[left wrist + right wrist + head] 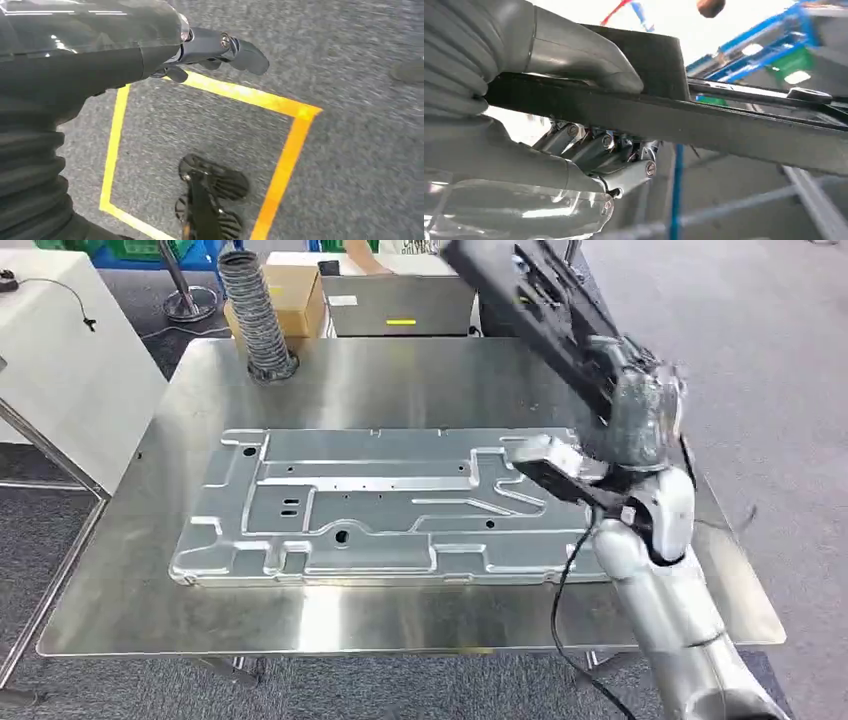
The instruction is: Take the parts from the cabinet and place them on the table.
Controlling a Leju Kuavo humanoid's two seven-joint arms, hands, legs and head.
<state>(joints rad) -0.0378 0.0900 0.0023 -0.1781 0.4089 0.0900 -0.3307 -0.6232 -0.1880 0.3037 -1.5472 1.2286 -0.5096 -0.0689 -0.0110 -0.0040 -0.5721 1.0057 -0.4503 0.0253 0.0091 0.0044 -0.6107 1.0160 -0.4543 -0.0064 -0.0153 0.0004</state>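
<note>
A dark flat metal part (520, 285) is clamped in the robot's right hand (640, 415), thumb (574, 50) on one face and fingers (594, 150) curled under the other, raised tilted above the far right edge of the steel table (400, 615). A large stamped silver panel (380, 505) lies flat mid-table, bare margins all round. The left hand (210, 50) hangs over grey carpet, fingers loosely curled, holding nothing.

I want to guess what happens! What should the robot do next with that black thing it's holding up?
Probably lower it onto the table. The right hand grips the dark part in the air, above the silver panel already lying there.
</note>
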